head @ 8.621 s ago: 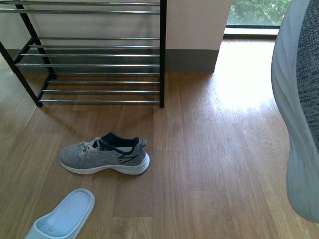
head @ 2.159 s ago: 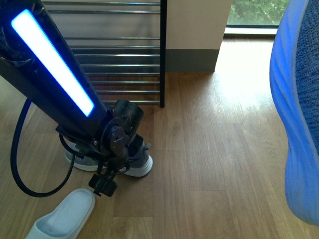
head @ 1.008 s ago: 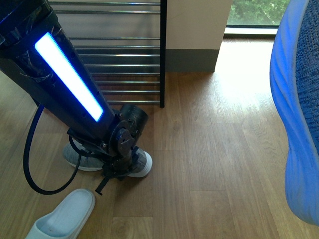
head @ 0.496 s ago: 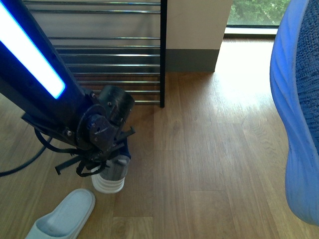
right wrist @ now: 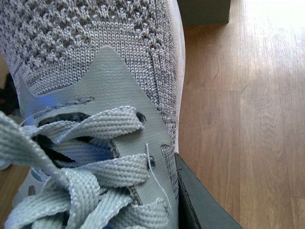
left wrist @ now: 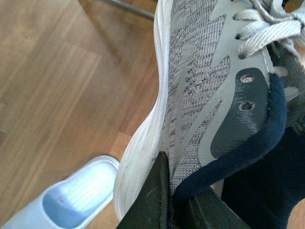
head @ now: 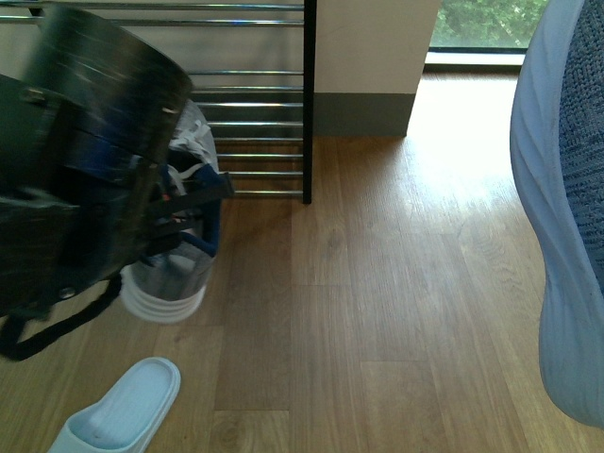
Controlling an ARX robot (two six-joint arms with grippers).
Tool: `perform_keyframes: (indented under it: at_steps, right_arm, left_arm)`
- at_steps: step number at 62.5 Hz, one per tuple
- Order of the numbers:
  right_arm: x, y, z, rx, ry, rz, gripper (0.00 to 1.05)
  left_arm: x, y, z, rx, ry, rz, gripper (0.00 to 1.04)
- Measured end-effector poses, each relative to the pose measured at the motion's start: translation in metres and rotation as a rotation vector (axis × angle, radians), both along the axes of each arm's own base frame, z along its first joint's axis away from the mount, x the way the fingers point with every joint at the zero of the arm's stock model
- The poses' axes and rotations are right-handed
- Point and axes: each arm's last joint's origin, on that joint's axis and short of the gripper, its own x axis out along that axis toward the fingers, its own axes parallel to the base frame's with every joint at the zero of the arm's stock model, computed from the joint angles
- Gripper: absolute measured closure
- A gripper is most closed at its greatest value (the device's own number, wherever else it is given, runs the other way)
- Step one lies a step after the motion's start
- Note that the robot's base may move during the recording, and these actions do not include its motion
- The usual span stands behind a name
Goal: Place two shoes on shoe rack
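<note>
left gripper (left wrist: 182,208) tight on grey sneaker (left wrist: 200,81)

Wood plank floor (head: 377,283), light oak tone, seams running away from camera. Cream wall (head: 373,42) at back, grey skirting (head: 363,115) along its base. Window (head: 481,21) right of wall, green foliage outside. Bright sun patch (head: 453,160) on floor below window.

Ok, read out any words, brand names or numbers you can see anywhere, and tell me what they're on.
No readable text in any view.
The left arm's sneaker shows only plain overlay shapes on its side, no letters.
The right arm's sneaker, the slide and the rack show no writing either.
</note>
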Motion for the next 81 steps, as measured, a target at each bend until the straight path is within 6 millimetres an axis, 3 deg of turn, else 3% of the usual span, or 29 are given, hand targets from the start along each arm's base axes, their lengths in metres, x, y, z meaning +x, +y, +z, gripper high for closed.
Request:
perform_keyframes:
  at_steps: [17, 33, 81]
  right_arm:
    - [0.000, 0.000, 0.000, 0.000, 0.000, 0.000, 1.03]
    - [0.000, 0.000, 0.000, 0.000, 0.000, 0.000, 1.03]
    - [0.000, 0.000, 0.000, 0.002, 0.000, 0.004, 1.03]
  left_arm:
    - [-0.056, 0.029, 0.052, 0.011, -0.125, 0.023, 1.03]
    - [-0.082, 0.044, 0.086, 0.013, -0.233, 0.043, 1.03]
    - [-0.083, 0.044, 0.088, 0.018, -0.237, 0.038, 1.03]
